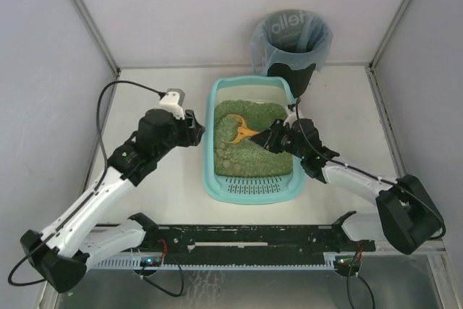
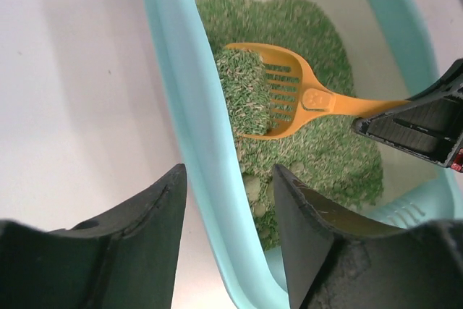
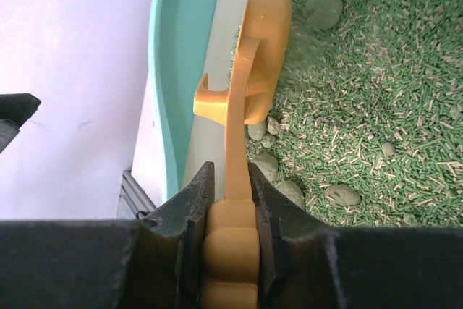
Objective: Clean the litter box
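The light-teal litter box (image 1: 210,142) lies mid-table, filled with green litter (image 1: 253,157), its slotted grille at the near end. My right gripper (image 1: 273,137) is shut on the handle of an orange slotted scoop (image 1: 244,132). The scoop (image 2: 304,95) sits tilted over the litter and carries a heap of green litter (image 2: 244,92). The right wrist view shows the scoop (image 3: 249,70) edge-on, its handle clamped between the jaws of the right gripper (image 3: 231,171). My left gripper (image 2: 229,171) is open, its jaws in the air just left of the box, well above the rim (image 2: 181,92).
A round black bin (image 1: 291,41) with a grey-blue bag liner stands just behind the box's far right corner. Grey clumps (image 3: 323,9) lie scattered in the litter. White walls enclose the table on the left, back and right.
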